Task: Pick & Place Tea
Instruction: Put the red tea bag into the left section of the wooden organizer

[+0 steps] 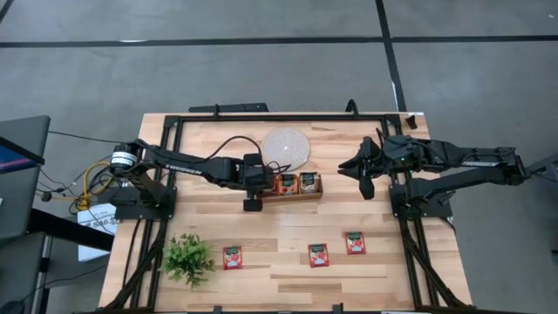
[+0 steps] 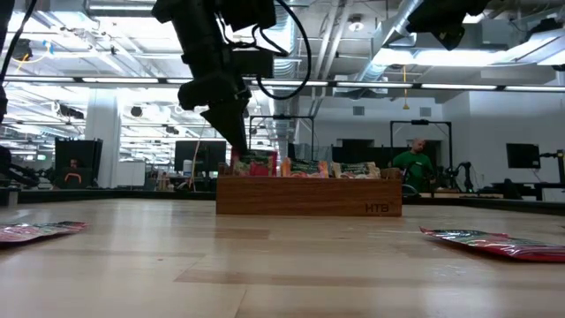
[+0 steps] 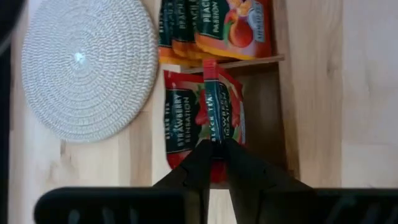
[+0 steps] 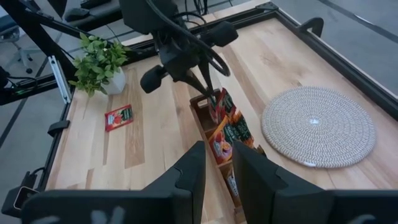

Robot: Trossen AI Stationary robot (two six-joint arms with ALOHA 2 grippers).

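My left gripper (image 1: 253,185) hangs over the left end of the long brown wooden tray (image 1: 296,195), shut on a red tea sachet (image 3: 211,106). It points down at the tray's end compartment (image 3: 261,112). A second red sachet (image 3: 180,124) stands leaning in that compartment. Several orange sachets (image 3: 217,25) fill the compartment beside it. Three more red sachets lie flat on the table near its near edge (image 1: 232,256) (image 1: 318,255) (image 1: 355,242). My right gripper (image 1: 362,170) waits open, above the table to the right of the tray. My left gripper pinches the red sachet between its two fingers (image 3: 239,168) at one edge (image 3: 213,144). The fingers come from above, pointing down. The sachet hangs on edge below them, beside the sachet leaning in the end compartment. Whether its lower edge touches anything does not show.
A round pale woven mat (image 1: 286,148) lies just beyond the tray. A small potted plant (image 1: 187,259) stands at the near left corner. A black frame (image 1: 261,116) runs round the table. Bare wood shows between the tray and the three loose sachets.
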